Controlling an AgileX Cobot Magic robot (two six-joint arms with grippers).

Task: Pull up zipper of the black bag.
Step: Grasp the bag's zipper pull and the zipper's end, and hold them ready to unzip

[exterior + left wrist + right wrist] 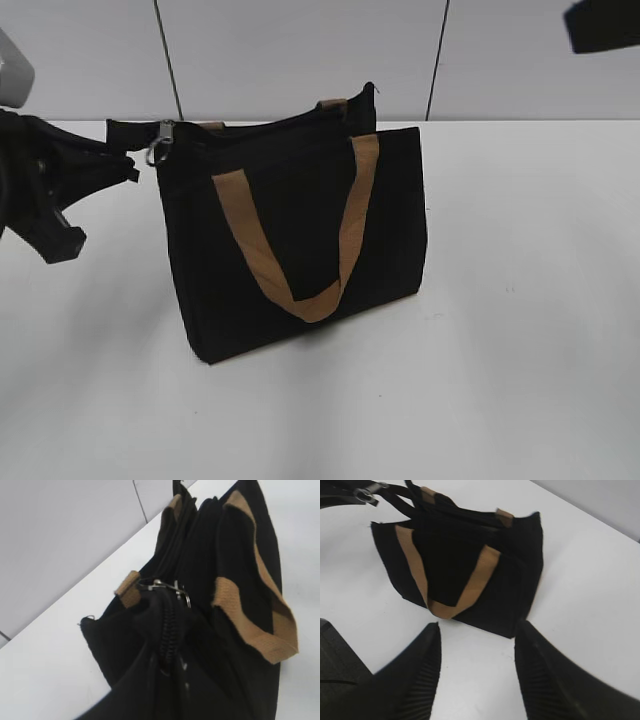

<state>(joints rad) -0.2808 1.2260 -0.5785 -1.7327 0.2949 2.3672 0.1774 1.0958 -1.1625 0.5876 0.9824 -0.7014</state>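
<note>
The black bag (290,220) stands upright on the white table, with a tan handle hanging down its front. It also shows in the left wrist view (200,545) and the right wrist view (450,565). The silver zipper (160,140) sits at the bag's top left end, its ring tab hanging down (172,586) (367,492). My left gripper (128,165) (175,680) is at that end, shut on the black fabric of the zip track's tail just short of the pull. My right gripper (479,627) is open and empty, raised at the upper right (600,25).
The white table (520,330) spreads round the bag, with a pale panelled wall (300,50) close behind it. The second tan handle (333,103) shows at the bag's back edge.
</note>
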